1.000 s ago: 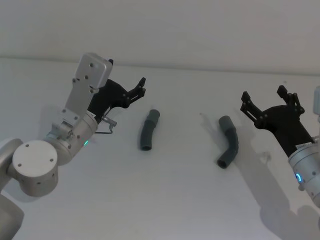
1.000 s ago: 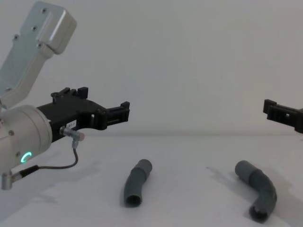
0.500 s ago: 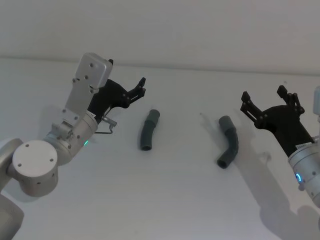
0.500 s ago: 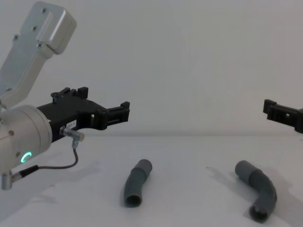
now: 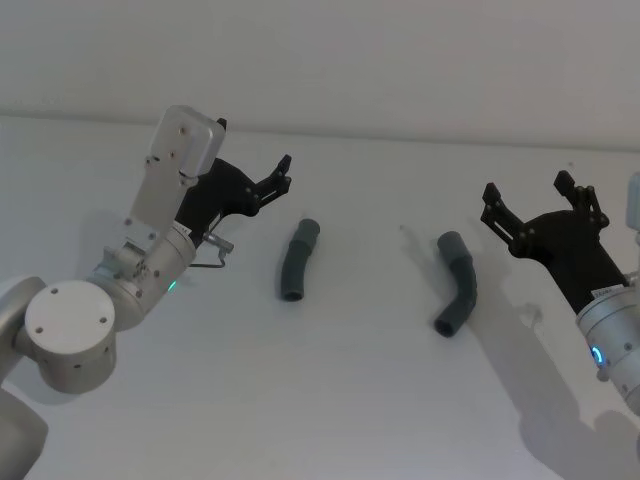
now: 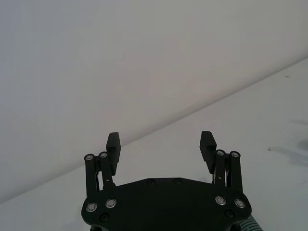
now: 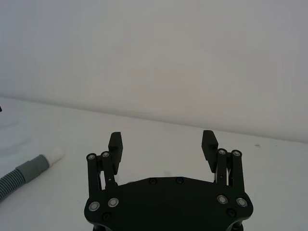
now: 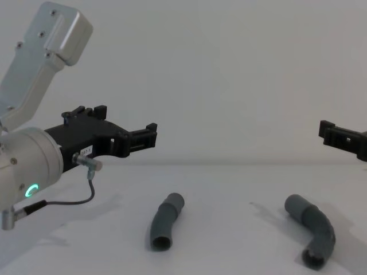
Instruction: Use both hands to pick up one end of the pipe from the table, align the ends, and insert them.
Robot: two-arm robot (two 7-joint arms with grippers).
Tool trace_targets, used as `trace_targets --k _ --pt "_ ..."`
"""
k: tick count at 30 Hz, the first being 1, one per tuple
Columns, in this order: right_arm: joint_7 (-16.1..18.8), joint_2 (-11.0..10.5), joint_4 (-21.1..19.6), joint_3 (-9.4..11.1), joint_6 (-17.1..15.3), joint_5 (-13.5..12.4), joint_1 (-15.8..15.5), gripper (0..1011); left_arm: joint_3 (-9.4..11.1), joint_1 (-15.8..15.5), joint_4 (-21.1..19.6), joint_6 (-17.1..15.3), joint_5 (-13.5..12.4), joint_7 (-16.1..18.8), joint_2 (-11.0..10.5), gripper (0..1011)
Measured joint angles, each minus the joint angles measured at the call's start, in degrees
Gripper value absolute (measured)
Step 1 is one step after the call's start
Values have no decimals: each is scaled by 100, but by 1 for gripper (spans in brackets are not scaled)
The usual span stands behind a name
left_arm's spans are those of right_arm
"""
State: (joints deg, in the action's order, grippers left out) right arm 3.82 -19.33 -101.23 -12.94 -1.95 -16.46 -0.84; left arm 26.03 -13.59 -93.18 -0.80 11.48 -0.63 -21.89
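- Two dark-grey bent hose pieces are lying flat on the white bench (image 5: 360, 400), well apart from each other, and neither is touched by anything.
- The left hose piece (image 5: 297, 260) sits a bit left of centre in the head view, with only a gentle curve. In the chest view (image 8: 165, 221) it's at lower middle, and its hollow cuff (image 8: 161, 242) faces the camera.
- The right hose piece (image 5: 458, 283) is right of centre in the head view and has a sharper elbow bend. In the chest view (image 8: 314, 235) it's down in the lower right corner.
- The left gripper (image 5: 284, 172) hangs in the air at the upper left of the head view, up and to the left of the left hose piece and clear of it. Its jaws are spread wide with nothing between them, which is easy to see from its own wrist camera (image 6: 160, 144).
- The right gripper (image 5: 527, 190) is near the right edge of the head view, up and to the right of the right hose piece, not touching it. Its jaws are spread wide and empty too (image 7: 161, 142).
- The right wrist view also catches a ribbed hose end resting on the bench, with a smooth grey cuff and a narrower white tip (image 7: 55, 158). Honestly can't tell which of the two pieces that is.
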Motion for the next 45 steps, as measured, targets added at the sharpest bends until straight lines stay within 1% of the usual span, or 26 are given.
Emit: trace_targets --k 7,11,18,19,20,21,22,24,25,26,29,30,37,45 --pt "0 0 0 0 0 0 0 1002 0 32 -46 -70 -2 2 -2 1004" --pt "1 0 0 0 0 0 0 1002 -1 94 -165 -253 -2 4 -27 1004" --pt "0 0 0 0 0 0 0 1002 14 259 -504 -813 3 14 -114 1004" --pt "1 0 0 0 0 0 0 1002 24 304 -601 -962 2 19 -140 1004" --pt "1 0 0 0 0 0 0 1002 28 316 -629 -1032 2 22 -148 1004" --pt "0 0 0 0 0 0 0 1002 40 357 -730 -1211 -2 29 -178 1004" --pt "1 0 0 0 0 0 0 1002 47 372 -772 -1265 -4 31 -191 1004" --pt "0 0 0 0 0 0 0 1002 65 412 -892 -1517 -25 41 -233 1004" --pt "0 0 0 0 0 0 0 1002 75 428 -945 -1587 -33 42 -250 1004" --pt "1 0 0 0 0 0 0 1002 86 444 -1022 -1753 -54 45 -278 1004" --pt "1 0 0 0 0 0 0 1002 100 461 -1133 -1954 -75 44 -317 1004" --pt "0 0 0 0 0 0 0 1002 107 467 -1190 -2091 -87 39 -340 1004" --pt "1 0 0 0 0 0 0 1002 116 438 -1328 -2471 -118 -36 -412 1004" --pt "0 0 0 0 0 0 0 1002 109 314 -1290 -2624 -134 -204 -455 1004"
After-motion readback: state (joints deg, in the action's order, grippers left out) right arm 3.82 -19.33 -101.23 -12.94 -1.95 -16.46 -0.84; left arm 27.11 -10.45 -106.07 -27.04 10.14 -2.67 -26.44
